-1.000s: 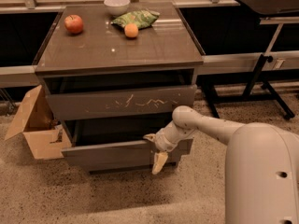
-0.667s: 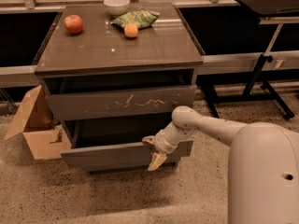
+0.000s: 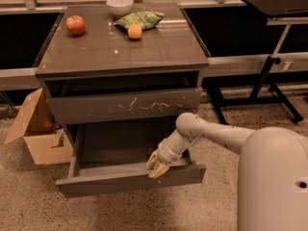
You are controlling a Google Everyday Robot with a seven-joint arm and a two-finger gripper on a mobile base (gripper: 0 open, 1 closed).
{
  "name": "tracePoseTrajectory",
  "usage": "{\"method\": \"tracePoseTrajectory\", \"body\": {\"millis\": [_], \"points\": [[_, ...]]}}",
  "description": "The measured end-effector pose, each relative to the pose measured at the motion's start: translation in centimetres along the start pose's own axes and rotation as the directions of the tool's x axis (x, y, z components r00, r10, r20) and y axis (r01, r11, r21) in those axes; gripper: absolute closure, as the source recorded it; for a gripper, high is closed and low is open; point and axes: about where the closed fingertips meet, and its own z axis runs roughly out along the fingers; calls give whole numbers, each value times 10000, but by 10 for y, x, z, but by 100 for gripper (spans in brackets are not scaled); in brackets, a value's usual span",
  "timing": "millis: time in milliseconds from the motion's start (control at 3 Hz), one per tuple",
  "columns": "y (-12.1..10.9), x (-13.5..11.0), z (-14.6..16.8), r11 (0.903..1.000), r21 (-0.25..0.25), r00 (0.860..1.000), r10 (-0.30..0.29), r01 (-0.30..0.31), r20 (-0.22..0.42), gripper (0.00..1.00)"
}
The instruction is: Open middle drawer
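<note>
The middle drawer [image 3: 120,181] is a wide grey-brown plain front, pulled well out of the cabinet below the scratched top drawer front [image 3: 125,105]. Its empty inside [image 3: 120,146] is visible. My gripper [image 3: 157,166] is at the top edge of the middle drawer's front, right of centre. Its yellowish fingers [image 3: 159,172] straddle that edge, one inside and one over the front face. My white arm reaches in from the lower right. Anything below the middle drawer is hidden by it.
The cabinet top [image 3: 120,47] holds a red apple [image 3: 75,24], an orange [image 3: 134,31], a green bag [image 3: 139,18] and a white bowl [image 3: 120,5]. An open cardboard box [image 3: 38,129] stands on the floor to the left. A black table stand [image 3: 269,76] is to the right.
The middle drawer has slid out further toward the camera, with my gripper moving with its front edge. The top drawer has not moved.
</note>
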Motion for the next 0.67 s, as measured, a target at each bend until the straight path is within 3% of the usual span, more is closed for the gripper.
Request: {"method": "tracePoseTrajectory", "body": {"millis": [333, 667], "points": [[7, -1, 3, 9999, -116, 10000, 21, -20, 63, 95], [7, -2, 3, 9999, -116, 10000, 21, -20, 63, 73]]}}
